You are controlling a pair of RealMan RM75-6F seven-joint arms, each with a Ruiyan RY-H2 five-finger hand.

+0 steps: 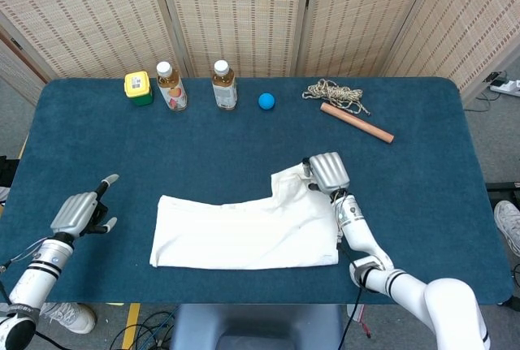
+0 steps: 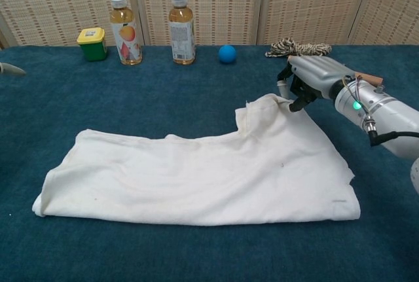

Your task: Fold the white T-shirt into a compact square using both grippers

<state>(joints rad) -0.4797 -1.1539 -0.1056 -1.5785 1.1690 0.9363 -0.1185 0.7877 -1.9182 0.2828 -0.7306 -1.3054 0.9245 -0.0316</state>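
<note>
The right hand (image 2: pixel 306 78) sits at the shirt's (image 2: pixel 196 174) far right corner, fingers curled down onto the raised sleeve edge; they seem to pinch the cloth, though the contact itself is hidden beneath the hand. In the head view this hand (image 1: pixel 327 172) lies at about 3 o'clock from the table's (image 1: pixel 422 196) centre, forearm running back toward 5 o'clock.

The shirt (image 1: pixel 248 224) lies flat as a long white band across the near middle of the table, its long side running 9 to 3 o'clock, with the sleeve flap poking up toward 12 at its right end.

The left hand (image 1: pixel 80 210) rests near the table's edge at 8 o'clock, well apart from the shirt, holding nothing, one finger stretched out and the others loosely bent. In the chest view only a fingertip (image 2: pixel 12 69) shows at the left border.

Along the far edge, from 10 toward 2 o'clock: a green jar (image 1: pixel 138 88) with a yellow lid, two bottles (image 1: pixel 171 86) (image 1: pixel 223 84), a blue ball (image 1: pixel 266 101), a rope (image 1: pixel 335 92) and, touching it, a wooden stick (image 1: pixel 357 123).
</note>
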